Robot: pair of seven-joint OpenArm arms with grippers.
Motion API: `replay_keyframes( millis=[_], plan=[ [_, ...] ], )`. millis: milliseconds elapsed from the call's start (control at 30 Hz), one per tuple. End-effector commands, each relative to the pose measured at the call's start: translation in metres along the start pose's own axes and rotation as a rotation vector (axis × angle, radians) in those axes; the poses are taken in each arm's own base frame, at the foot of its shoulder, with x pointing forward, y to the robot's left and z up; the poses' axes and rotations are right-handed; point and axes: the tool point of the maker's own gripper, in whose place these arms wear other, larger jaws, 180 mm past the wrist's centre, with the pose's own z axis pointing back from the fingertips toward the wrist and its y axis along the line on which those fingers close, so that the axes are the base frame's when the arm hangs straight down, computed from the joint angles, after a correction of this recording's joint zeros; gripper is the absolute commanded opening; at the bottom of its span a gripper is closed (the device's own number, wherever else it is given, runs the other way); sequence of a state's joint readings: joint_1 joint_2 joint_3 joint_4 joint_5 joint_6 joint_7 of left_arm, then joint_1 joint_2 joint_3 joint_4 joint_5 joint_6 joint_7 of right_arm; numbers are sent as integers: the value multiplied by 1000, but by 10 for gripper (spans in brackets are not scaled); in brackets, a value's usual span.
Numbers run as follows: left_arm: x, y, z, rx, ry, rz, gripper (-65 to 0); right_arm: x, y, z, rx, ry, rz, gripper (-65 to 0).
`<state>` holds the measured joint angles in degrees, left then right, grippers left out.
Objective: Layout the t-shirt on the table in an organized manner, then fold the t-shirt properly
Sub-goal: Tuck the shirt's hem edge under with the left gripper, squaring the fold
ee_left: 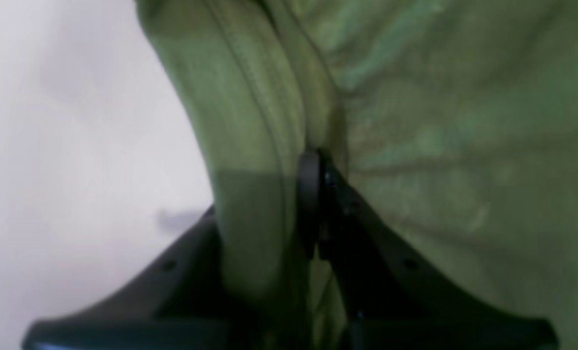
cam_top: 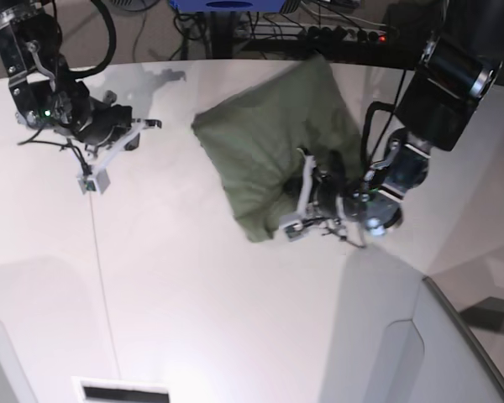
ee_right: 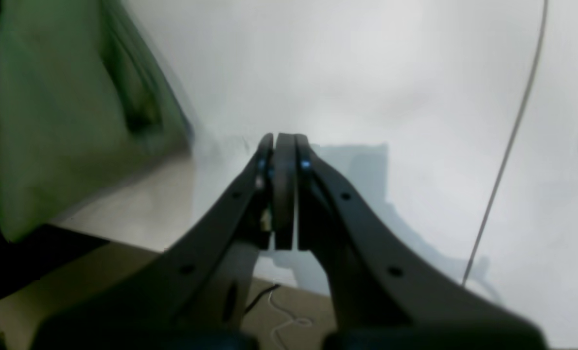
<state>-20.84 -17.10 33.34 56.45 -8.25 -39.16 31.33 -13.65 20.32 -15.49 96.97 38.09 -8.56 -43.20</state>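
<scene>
Currently the left gripper is pinched on a seamed fold at the near edge of the t-shirt, which lies folded fairly flat mid-table and looks light, limp and non-slippery, best gripped at hems or shoulders, while the right gripper hangs closed and empty beyond.

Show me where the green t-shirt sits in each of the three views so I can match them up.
Left wrist: the t-shirt fills the centre and right, a fold of it pinched in the left hand.
Right wrist: it is a blurred green mass at the left edge, apart from the shut right hand.
Base: it lies folded right of centre near the top.
Shared landmark: the white table under it in every view.
</scene>
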Motion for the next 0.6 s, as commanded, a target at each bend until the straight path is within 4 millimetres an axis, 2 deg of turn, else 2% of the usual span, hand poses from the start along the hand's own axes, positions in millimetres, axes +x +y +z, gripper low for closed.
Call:
replay_keyframes(
  millis=[0,33,267,433,567],
  plan=[
    [-3,-2,-6,17,67,-59,-650,8,-2,1,-2,-25,0,-650],
    [4,-6,-10,20,79,-104,-650,12,-4,0,-7,-35,-18,-650],
    [57,-33,-29,4,74,-302,-650,38,-51,11,-89,-145,-243,-650],
    [79,-48,-35,-21,55,-362,-650,44,-64,17,-112,-170,-274,-650],
    [90,-57,-38,-30,38,-374,-650,39,-67,16,-119,-162,-285,-650]
  ],
)
